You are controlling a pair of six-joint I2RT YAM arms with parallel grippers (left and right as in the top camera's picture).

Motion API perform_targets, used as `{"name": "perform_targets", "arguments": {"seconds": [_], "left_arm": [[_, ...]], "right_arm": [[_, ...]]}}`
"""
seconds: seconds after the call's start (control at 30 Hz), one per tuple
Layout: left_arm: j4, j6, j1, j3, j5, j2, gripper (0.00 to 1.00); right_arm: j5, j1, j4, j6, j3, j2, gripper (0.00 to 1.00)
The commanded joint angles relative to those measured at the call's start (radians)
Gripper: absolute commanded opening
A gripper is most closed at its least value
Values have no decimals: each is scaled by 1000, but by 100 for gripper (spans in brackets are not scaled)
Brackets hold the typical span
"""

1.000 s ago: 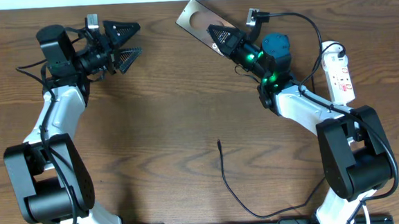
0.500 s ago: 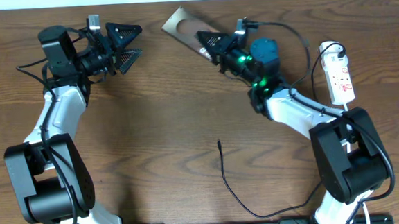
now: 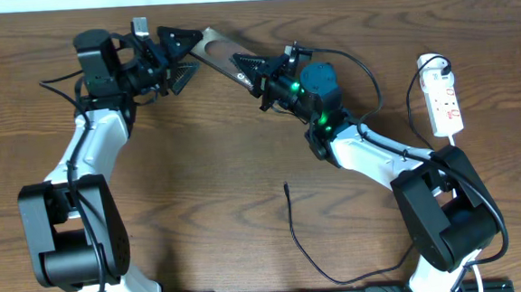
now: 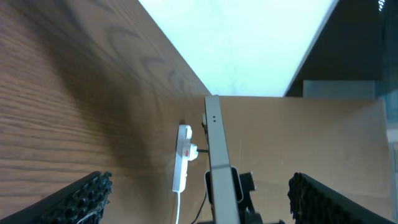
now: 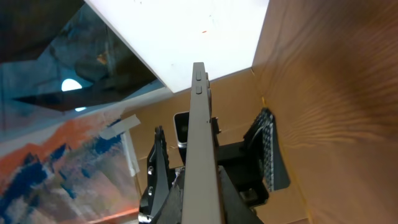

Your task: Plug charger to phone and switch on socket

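Phone (image 3: 219, 52) is pinched broad side up at one end by the right fingers (image 3: 263, 73), long axis aimed at the left arm, free end between the spread left fingers (image 4: 84, 198) (contact not discernible); charger (image 3: 289, 208) lies on the desk (image 3: 198, 168), well apart.

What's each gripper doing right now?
Left gripper: open, holding nothing.
Right gripper: closed on the phone.

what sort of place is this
Probably a robotics lab bench: two robot arms at a wooden table, with a phone, a power strip and a loose charger cable as props.
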Motion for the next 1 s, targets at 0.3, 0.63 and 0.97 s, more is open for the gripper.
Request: {"name": "perform_targets", "arguments": {"seconds": [0.3, 0.63, 0.97], "left_arm": [[3, -113, -92, 10, -180, -16, 88], [12, -181, -104, 10, -234, -16, 77], [53, -214, -132, 10, -240, -16, 72]], "right_arm": [[82, 46, 15, 71, 20, -5, 1], [116, 58, 15, 71, 20, -5, 1], [205, 104, 15, 72, 20, -5, 1]]}}
